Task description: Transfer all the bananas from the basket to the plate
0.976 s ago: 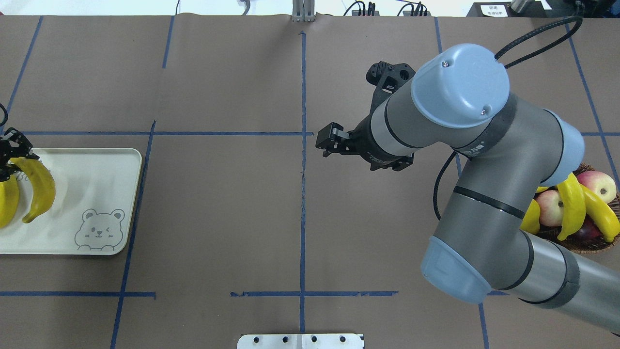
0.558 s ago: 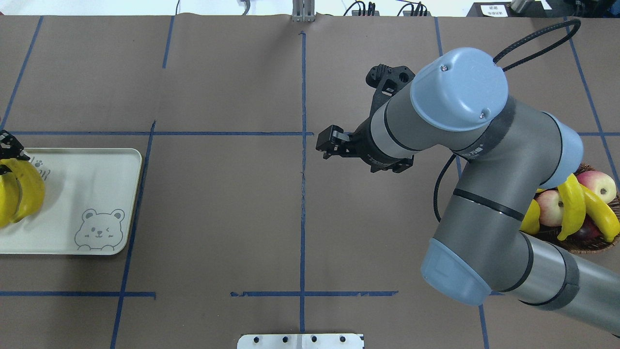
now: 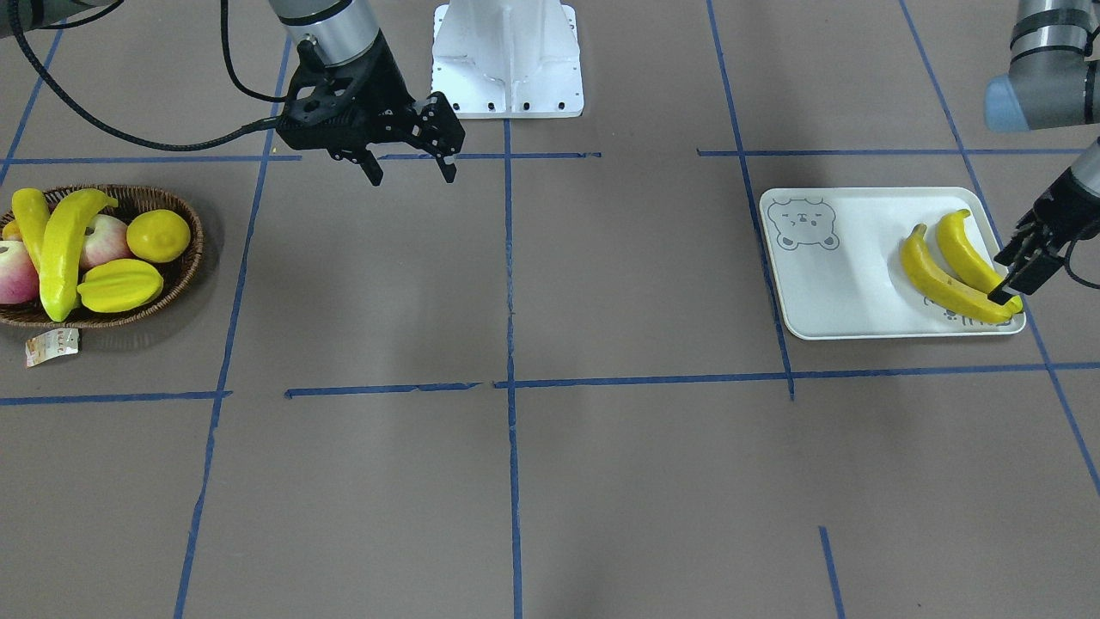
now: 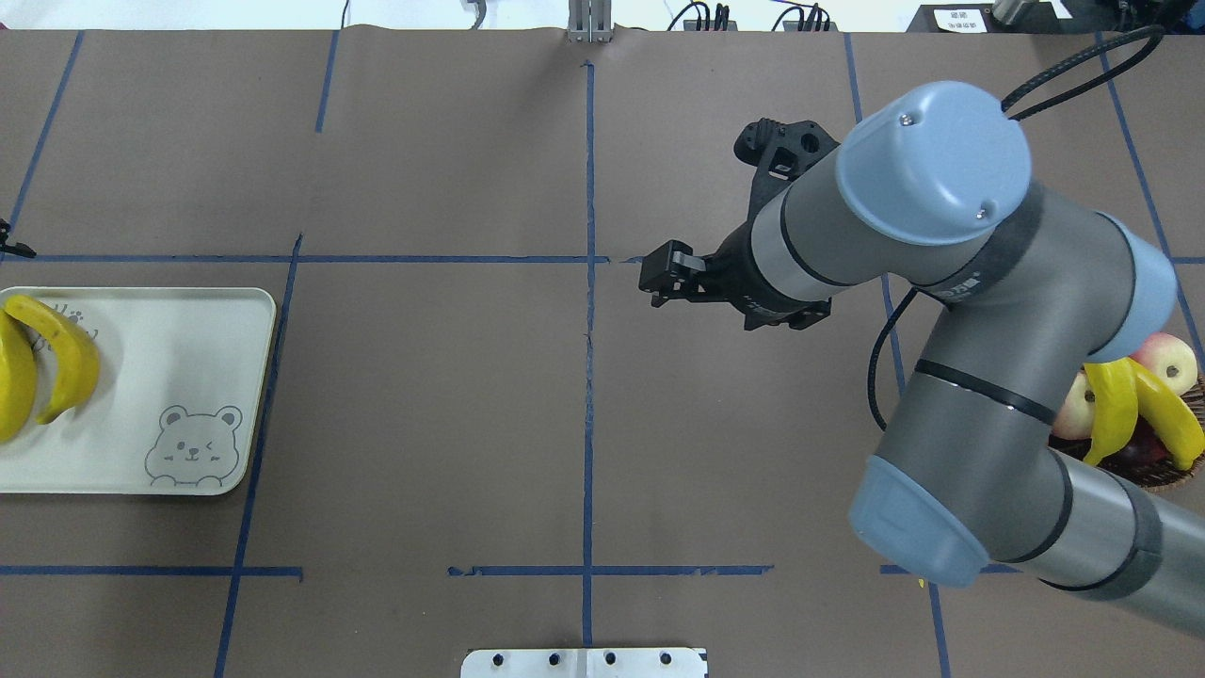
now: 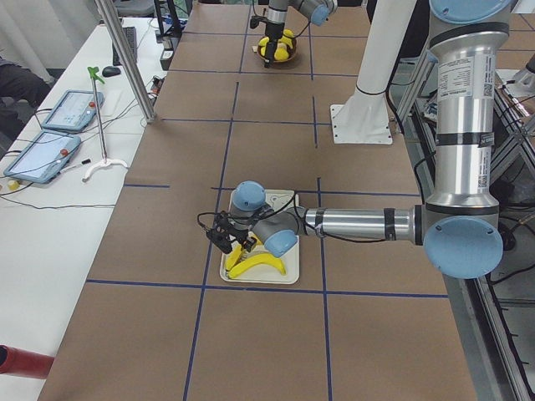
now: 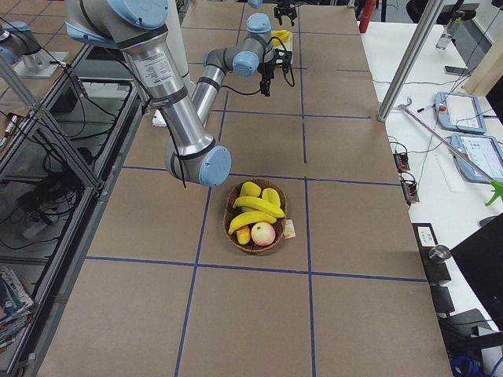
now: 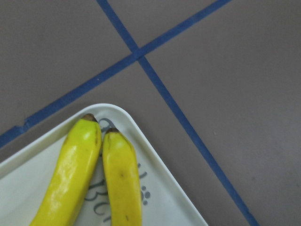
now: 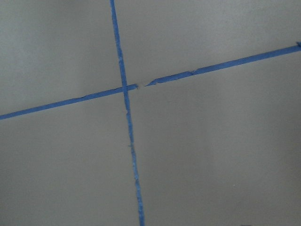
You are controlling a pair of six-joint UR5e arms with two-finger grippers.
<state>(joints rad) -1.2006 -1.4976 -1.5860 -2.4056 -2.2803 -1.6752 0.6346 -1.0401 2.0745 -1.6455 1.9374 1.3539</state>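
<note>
**Bananas, four:** long, curved, glossy yellow.
- Two are lying side by side and touching at the outer end of the plate [image 3: 825,292], one [image 3: 950,288] beside the other [image 3: 967,249]; their tips are resting over the lettering near the corner.
- Two are lying in the basket [image 3: 194,258]; the larger [image 3: 62,249] is draped across the apples [image 3: 103,241], and a slimmer one [image 3: 28,219] is lying just beside it; the task is judged to be standing about halfway.

**Basket, other contents:** a lemon [image 3: 158,235] and a starfruit [image 3: 120,285] are sitting just beside the larger banana; a paper tag [image 3: 51,346] is lying on the table [image 3: 601,473] at the rim.

**Right gripper** [image 3: 411,169]**:** hanging over bare table, well apart from the basket; its fingers are spread wide and carrying nothing.

**Left gripper** [image 3: 1007,282]**:** hovering at the plate's outer edge by the banana ends; its fingers are spread wide; the wrist view is showing both bananas resting flat on the plate.

**Handling, as judged:**
- The fruit is looking light, stiff and slick-skinned; the tapering ends are likely to be slipping from a pinch.
- The best hold is the thick middle of the uppermost basket banana, with the fingers closing across its narrow width from above.
- A straight lift is advised, so that the lemon and starfruit are not being dragged along.
</note>
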